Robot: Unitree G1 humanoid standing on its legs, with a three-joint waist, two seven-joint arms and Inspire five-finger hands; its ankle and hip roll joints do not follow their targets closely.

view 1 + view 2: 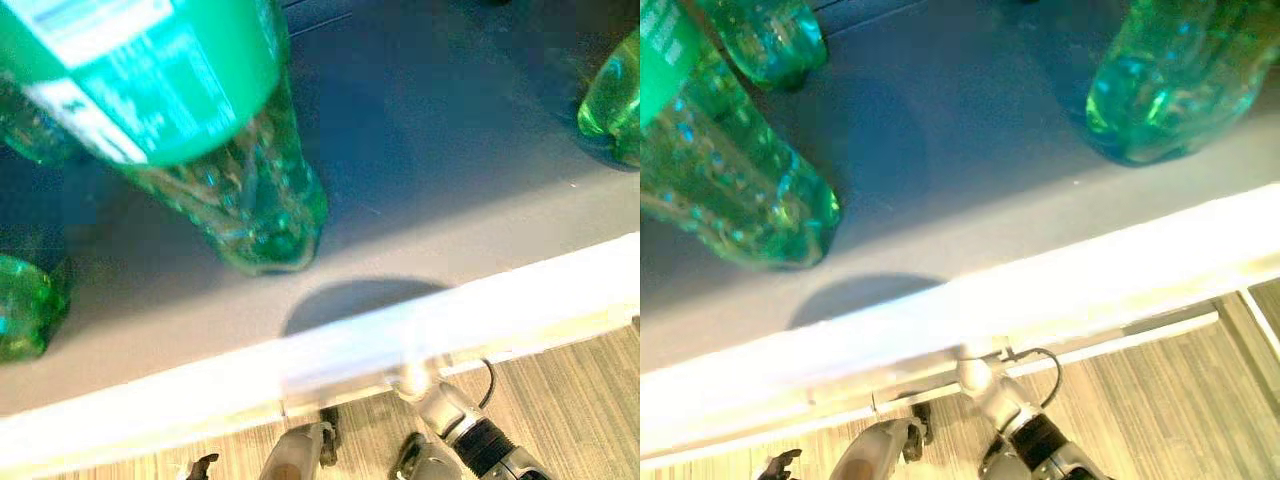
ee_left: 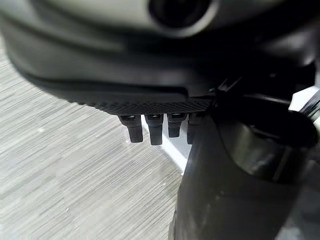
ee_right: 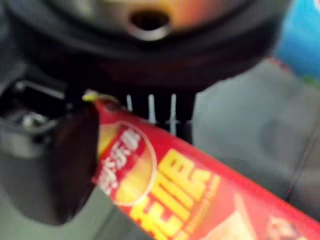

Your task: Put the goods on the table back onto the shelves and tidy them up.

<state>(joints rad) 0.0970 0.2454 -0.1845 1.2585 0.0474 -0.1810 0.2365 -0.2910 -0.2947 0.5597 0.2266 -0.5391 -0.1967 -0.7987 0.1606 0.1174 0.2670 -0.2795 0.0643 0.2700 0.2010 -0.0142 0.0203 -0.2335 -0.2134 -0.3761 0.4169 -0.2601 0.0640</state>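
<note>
R hand had its fingers curled behind a red pack w/ yellow print, thumb across the pack's near face, so the pack sat pinched betw. thumb and fingers; one end was tucked in by the thumb, the rest ran out slantwise past the fingertips. Beyond the fingers lay a grey surface, and a blue-and-white item showed further off, too blurred to tell what it was. L hand hung over wood-grain floor; its fingers pointed straight out in a row, relaxed, nothing betw. them, w/ a dark rounded shape just beside them that couldn't be made out. Head views showed a grey shelf w/ a white front edge. Green bottles stood on it: one big bottle w/ a green-and-white label close to cam, its base near the front edge; another on the right side; a third further back; a fourth at the left edge. Bottles were apart from each other, none touching. Floor showed below the shelf edge.
</note>
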